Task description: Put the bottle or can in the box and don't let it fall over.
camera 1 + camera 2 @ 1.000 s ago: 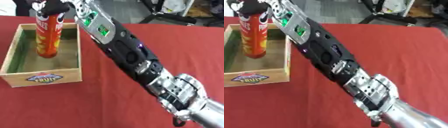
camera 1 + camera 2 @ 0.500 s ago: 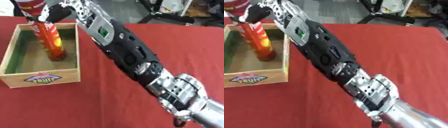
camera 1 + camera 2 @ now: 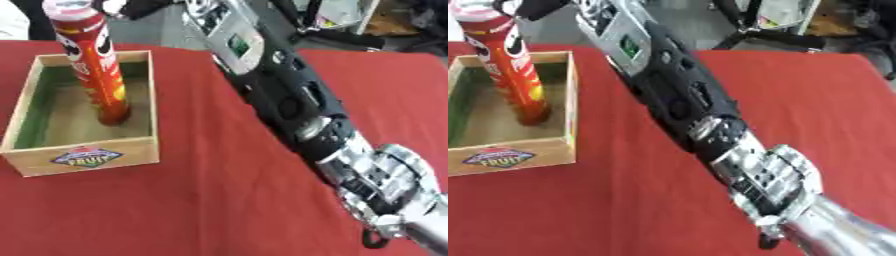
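R hand (image 3: 131, 6) sits at the top edge, just right of the can's lid; only a dark bit of it shows, so can't tell if fingers are open or curled, or whether it touches the can. R arm (image 3: 289, 100) runs from lower right diagonally up across the red desk (image 3: 219, 200). The tall red can (image 3: 94, 70) stands inside the wooden box (image 3: 83, 157), base on the box floor, leaning a little. Box front has a fruit label (image 3: 86, 158).
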Motion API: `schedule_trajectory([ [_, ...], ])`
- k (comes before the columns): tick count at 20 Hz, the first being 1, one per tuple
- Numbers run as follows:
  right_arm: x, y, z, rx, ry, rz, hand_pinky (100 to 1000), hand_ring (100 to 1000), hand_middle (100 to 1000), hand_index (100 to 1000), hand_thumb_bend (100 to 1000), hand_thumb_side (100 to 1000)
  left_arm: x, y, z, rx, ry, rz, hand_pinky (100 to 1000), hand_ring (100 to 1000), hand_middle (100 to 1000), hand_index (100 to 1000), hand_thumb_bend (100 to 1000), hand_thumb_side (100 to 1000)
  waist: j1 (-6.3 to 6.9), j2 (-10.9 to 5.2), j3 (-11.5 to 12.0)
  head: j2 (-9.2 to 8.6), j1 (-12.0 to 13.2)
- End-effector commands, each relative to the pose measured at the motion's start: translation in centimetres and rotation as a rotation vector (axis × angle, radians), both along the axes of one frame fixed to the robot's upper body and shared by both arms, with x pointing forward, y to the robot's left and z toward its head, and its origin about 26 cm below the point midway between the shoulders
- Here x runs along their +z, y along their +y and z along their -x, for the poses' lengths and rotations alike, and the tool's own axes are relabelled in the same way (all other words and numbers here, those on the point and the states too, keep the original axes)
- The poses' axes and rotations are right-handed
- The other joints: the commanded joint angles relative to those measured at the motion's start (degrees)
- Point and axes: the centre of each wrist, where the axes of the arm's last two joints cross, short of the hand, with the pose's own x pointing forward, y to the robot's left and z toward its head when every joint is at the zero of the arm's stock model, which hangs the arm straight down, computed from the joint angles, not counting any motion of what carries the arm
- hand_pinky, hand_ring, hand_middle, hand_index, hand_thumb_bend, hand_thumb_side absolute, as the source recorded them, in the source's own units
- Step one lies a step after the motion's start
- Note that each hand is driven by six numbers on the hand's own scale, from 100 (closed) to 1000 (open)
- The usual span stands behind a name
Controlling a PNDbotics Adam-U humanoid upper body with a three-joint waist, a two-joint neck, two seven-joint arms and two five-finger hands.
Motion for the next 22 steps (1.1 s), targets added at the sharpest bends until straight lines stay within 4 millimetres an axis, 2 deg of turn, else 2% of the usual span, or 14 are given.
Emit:
schedule_trajectory([
  [1, 2.1, -3.0, 1.5, -0.02, -0.042, -0.025, 729, 867, 811, 893, 525, 199, 0.7, 0.7, 0.4, 0.029, -0.012, -0.035, 920, 826, 777, 743, 592, 728, 0.86, -1.91, -0.8, 0.71, 1.5],
  [7, 1.8, -8.3, 3.6, -0.065, -0.039, -0.034, 744, 886, 821, 884, 509, 238, 0.1, 1.1, 0.6, 0.05, 0.011, -0.042, 920, 826, 777, 743, 593, 728, 1.51, -3.06, -3.1, 1.99, 2.9],
  [15, 0.6, -14.3, 7.4, -0.154, -0.033, -0.049, 746, 912, 836, 881, 416, 345, -0.1, 1.1, 0.6, 0.053, 0.016, -0.047, 920, 825, 777, 743, 594, 728, 2.05, -3.58, -5.3, 3.34, 4.3],
  [16, 0.4, -14.9, 7.9, -0.165, -0.029, -0.053, 745, 914, 837, 880, 383, 295, 0.0, 1.1, 0.6, 0.05, 0.013, -0.044, 919, 824, 777, 743, 595, 728, 2.09, -3.52, -5.5, 3.54, 4.3],
  [17, 0.1, -15.3, 8.4, -0.172, -0.025, -0.057, 745, 914, 837, 880, 417, 346, 0.0, 1.0, 0.5, 0.047, 0.011, -0.041, 919, 824, 778, 743, 595, 729, 2.12, -3.44, -5.6, 3.72, 4.3],
  [22, -1.0, -16.8, 11.0, -0.212, -0.039, -0.086, 746, 913, 842, 880, 385, 348, -0.2, 0.8, 0.5, 0.045, 0.009, -0.032, 919, 824, 779, 743, 596, 729, 2.35, -2.86, -6.1, 4.38, 5.0],
])
